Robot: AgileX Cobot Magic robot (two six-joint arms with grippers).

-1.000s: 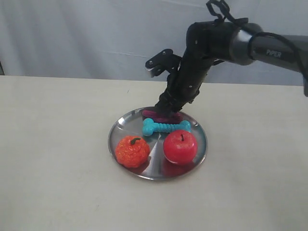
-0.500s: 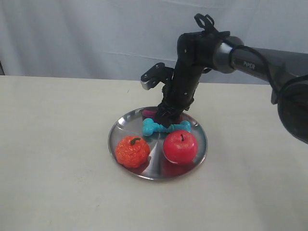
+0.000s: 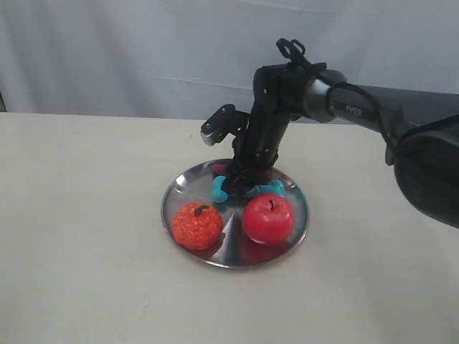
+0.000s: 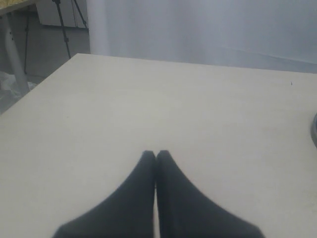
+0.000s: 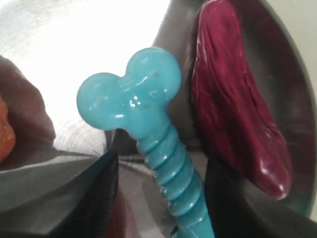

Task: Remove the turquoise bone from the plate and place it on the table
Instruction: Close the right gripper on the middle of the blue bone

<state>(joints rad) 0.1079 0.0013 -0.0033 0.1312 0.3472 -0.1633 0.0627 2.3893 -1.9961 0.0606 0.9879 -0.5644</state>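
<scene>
My right gripper [image 5: 161,166] has moved down from over the dark purple piece [image 5: 233,114]. Its jaws now stand spread, straddling the ribbed shaft of the turquoise bone [image 5: 148,114], which lies on the plate [image 3: 208,261]. Next step, probably: clamp. My left gripper [image 4: 156,157] is closed over the table [image 4: 198,99].

Small turquoise bone [image 3: 220,188], rubbery and glossy, with a ribbed shaft and a two-lobed knob [image 5: 130,94] at the end. Lying flat on the plate [image 3: 174,195], toward its upper part, just below the middle of the exterior frame. Only the two ends visible there, shaft covered. Round shiny silver plate, shallow rim, sitting flat mid-frame. Under it, plain cream-beige matte table [image 3: 86,251] filling the lower frame.
</scene>
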